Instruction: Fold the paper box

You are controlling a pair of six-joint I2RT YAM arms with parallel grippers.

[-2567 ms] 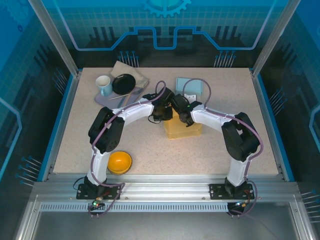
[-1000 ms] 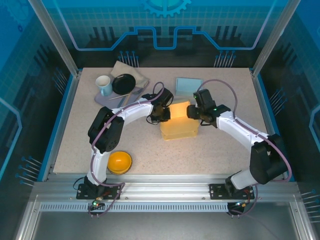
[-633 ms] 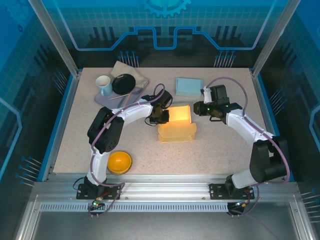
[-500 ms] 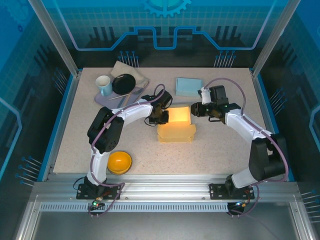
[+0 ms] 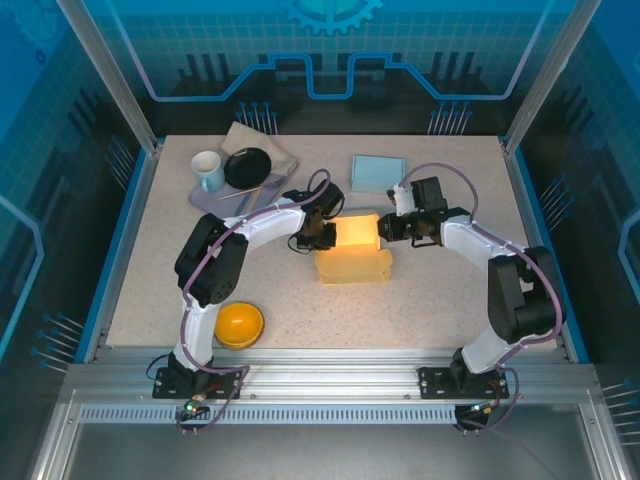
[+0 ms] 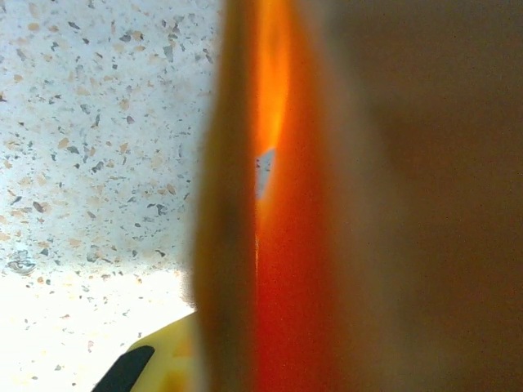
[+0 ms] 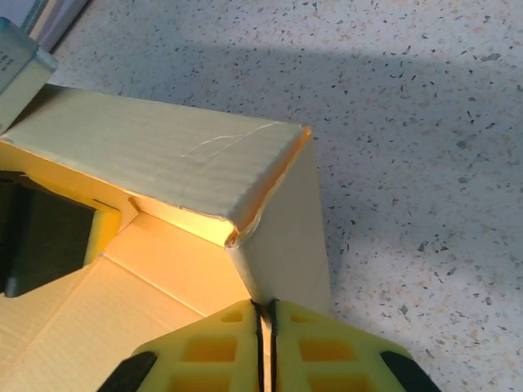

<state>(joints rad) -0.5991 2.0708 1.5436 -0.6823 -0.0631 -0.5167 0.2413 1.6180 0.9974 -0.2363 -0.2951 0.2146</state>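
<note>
The left hand (image 5: 325, 235) pinches a paper box wall; the right hand (image 7: 264, 314) is at the opposite wall, not gripping it.

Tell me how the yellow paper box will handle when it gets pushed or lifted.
The paper box is probably light: its walls are thin corrugated card and its top is open. It is likely floppy; the top flap bends over and its corner looks creased. Pinched on one wall by the left gripper, it would probably flex rather than lift squarely.

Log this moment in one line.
left gripper: shut on box wall | right gripper: at opposite side's wall | box: top open, on table
</note>
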